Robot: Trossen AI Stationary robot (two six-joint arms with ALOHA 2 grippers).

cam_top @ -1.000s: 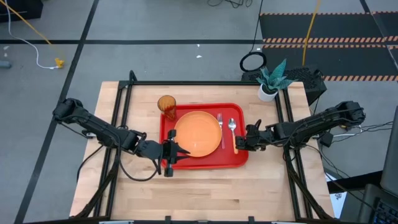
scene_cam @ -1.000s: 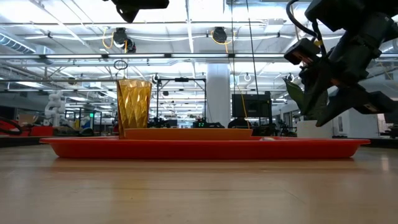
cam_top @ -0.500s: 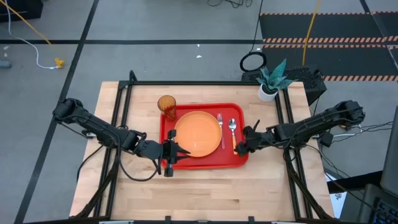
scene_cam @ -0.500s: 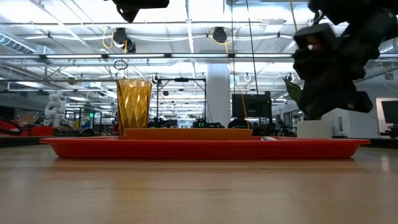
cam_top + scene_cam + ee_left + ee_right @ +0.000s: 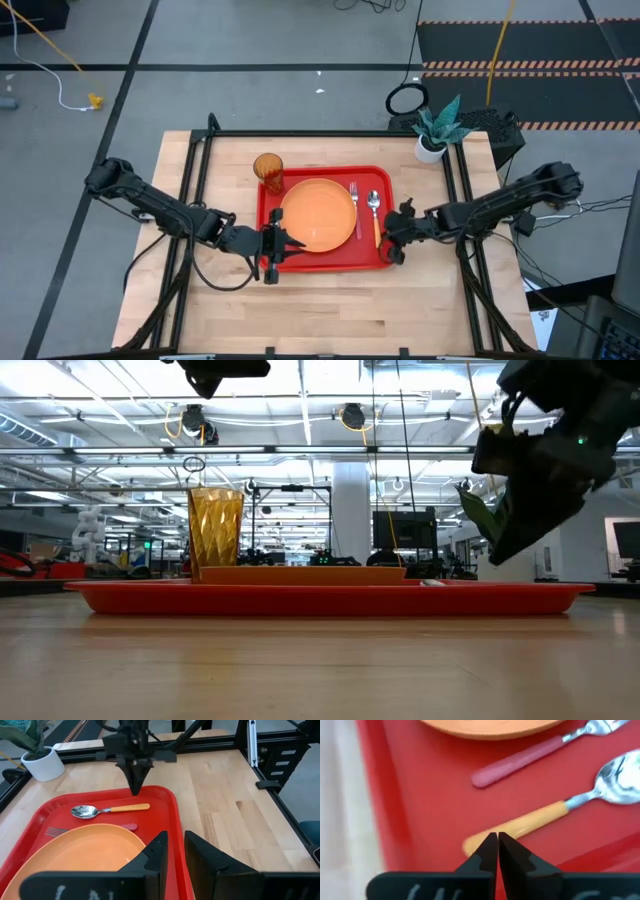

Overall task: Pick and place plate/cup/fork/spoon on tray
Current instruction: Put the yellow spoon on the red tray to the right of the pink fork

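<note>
The red tray (image 5: 330, 262) lies flat on the wooden table. On it are the orange plate (image 5: 318, 214), the amber cup (image 5: 268, 170) standing upright at its far left corner, the pink-handled fork (image 5: 354, 208) and the orange-handled spoon (image 5: 375, 215). My right gripper (image 5: 497, 840) is shut and empty. It points down over the spoon's handle end (image 5: 475, 842) and shows clear above the tray in the low view (image 5: 497, 560). My left gripper (image 5: 176, 851) hangs over the tray's near left part (image 5: 272, 247), its fingers a little apart with nothing between them.
A potted plant (image 5: 435, 130) stands at the table's far right corner. Black frame bars (image 5: 330, 133) run along the table's far edge and down both sides. Bare wood (image 5: 330, 310) lies between the tray and the table's near edge.
My right gripper has rolled about its own pointing line and shut its fingers, staying over the tray's right side by the spoon's handle. The spoon, fork, plate and cup have kept their places.
</note>
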